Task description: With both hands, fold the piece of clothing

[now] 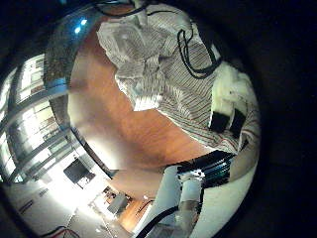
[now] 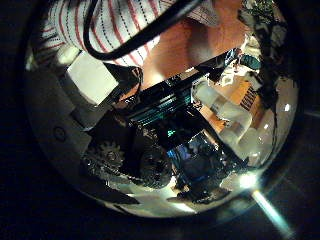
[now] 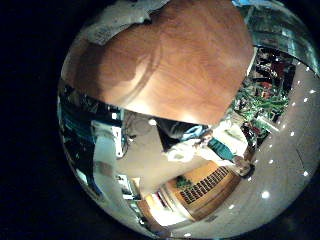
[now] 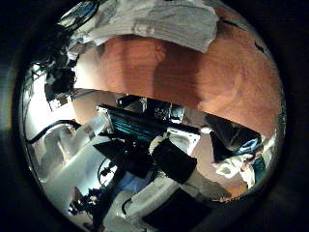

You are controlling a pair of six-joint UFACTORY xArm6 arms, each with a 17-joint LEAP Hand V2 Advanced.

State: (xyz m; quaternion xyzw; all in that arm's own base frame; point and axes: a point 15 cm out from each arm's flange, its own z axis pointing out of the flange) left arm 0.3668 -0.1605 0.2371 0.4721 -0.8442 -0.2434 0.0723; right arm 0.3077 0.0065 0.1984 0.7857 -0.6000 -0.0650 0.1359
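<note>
— So where was the shirt (image 1: pixel 163 69)?
— Crumpled on the wooden table (image 1: pixel 119 124), beside my left hand (image 1: pixel 230 104). Whether either hand's fingers held cloth, I couldn't tell.

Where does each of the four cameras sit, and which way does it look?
Left little finger side palm view: on the left palm, facing the striped shirt crumpled on the wooden table; white fingers of a hand lie on the cloth.
Left thumb side palm view: left palm, close to the shirt; geared hand parts fill it.
Right little finger side palm view: right palm, over the table.
Right thumb side palm view: right palm, facing table and shirt; black hand parts show.
All four views share the table.
</note>
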